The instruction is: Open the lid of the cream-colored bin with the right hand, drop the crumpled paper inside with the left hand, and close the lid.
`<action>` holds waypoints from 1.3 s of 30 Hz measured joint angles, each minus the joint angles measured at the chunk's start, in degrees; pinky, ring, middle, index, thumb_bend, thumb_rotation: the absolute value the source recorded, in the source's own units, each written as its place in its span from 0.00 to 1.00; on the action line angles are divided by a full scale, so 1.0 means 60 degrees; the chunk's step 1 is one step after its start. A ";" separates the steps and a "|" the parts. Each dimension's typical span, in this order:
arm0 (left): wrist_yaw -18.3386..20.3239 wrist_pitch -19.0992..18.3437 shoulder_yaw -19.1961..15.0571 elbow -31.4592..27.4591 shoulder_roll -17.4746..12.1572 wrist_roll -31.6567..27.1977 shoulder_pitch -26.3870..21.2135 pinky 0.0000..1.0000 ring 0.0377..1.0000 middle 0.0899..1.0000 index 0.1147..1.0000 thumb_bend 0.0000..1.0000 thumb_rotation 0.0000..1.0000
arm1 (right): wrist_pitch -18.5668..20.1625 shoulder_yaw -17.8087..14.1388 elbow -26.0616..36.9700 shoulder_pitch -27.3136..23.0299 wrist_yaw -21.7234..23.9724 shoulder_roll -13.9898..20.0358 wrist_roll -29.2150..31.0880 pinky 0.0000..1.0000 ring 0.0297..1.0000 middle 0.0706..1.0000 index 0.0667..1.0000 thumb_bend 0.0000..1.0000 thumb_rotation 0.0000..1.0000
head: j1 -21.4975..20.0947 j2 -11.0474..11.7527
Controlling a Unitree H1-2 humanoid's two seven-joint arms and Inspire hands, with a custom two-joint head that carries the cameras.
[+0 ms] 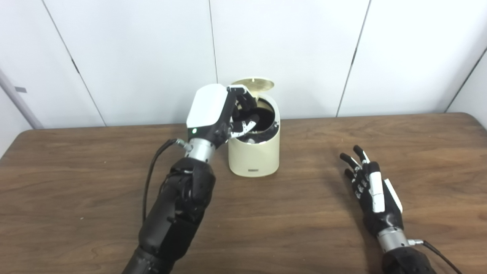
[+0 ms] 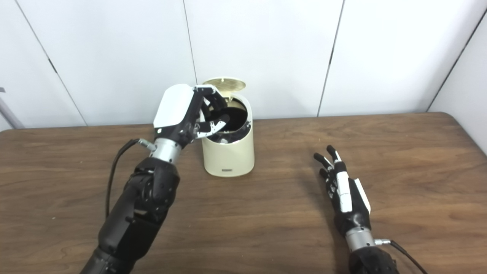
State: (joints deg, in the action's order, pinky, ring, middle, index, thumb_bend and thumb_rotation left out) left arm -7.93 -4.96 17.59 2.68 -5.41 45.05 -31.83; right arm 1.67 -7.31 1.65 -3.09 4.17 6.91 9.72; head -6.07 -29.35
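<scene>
The cream-colored bin (image 1: 254, 160) stands at the back middle of the table with its round lid (image 1: 253, 84) tipped up behind the dark opening. My left hand (image 1: 224, 112) hovers at the bin's left rim, fingers curled over the opening. A small pale reflection shows on the bin's glossy black front rim. My right hand (image 1: 371, 188) hovers above the table well to the right of the bin, fingers apart and empty.
The wooden table (image 1: 304, 228) reaches to white wall panels (image 1: 304, 53) close behind the bin. A cable (image 1: 152, 171) loops from my left wrist down along the forearm.
</scene>
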 measured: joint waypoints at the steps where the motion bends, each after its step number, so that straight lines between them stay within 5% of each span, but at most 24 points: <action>1: -0.0181 0.0293 -0.0045 0.0000 -0.0034 -0.0053 0.0075 0.32 0.39 0.48 0.39 0.47 0.00 | 0.0009 -0.0001 -0.0003 0.0000 0.0004 0.0004 0.0005 1.00 1.00 0.87 0.96 0.63 1.00 | 0.0000 0.0000; 14: -0.1650 0.2177 -0.0724 0.0124 -0.0206 -0.0344 0.0666 0.31 0.41 0.46 0.39 0.47 0.00 | 0.0040 0.0005 -0.0026 0.0001 0.0048 0.0073 -0.0002 1.00 1.00 0.86 0.95 0.62 1.00 | 0.0059 -0.0015; 31: -0.1553 0.2199 -0.1676 -0.0158 -0.0733 -0.0739 0.1431 0.31 0.39 0.48 0.42 0.47 0.00 | 0.0171 0.0027 -0.0010 0.0003 0.0222 0.0355 0.0108 1.00 1.00 0.89 0.96 0.64 1.00 | 0.0220 0.0000; 39: -0.0917 0.1361 -0.2388 -0.0669 -0.0690 -0.1551 0.1928 0.35 0.40 0.45 0.39 0.48 0.00 | 0.0149 0.0043 -0.0033 0.0002 0.0257 0.0412 0.0115 1.00 1.00 0.92 0.97 0.64 1.00 | 0.0366 -0.0044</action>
State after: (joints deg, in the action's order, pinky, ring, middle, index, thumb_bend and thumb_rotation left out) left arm -13.43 3.21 3.26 -1.34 -9.54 35.75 -20.27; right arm 2.56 -7.06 1.45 -3.08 5.71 9.38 10.42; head -3.87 -29.62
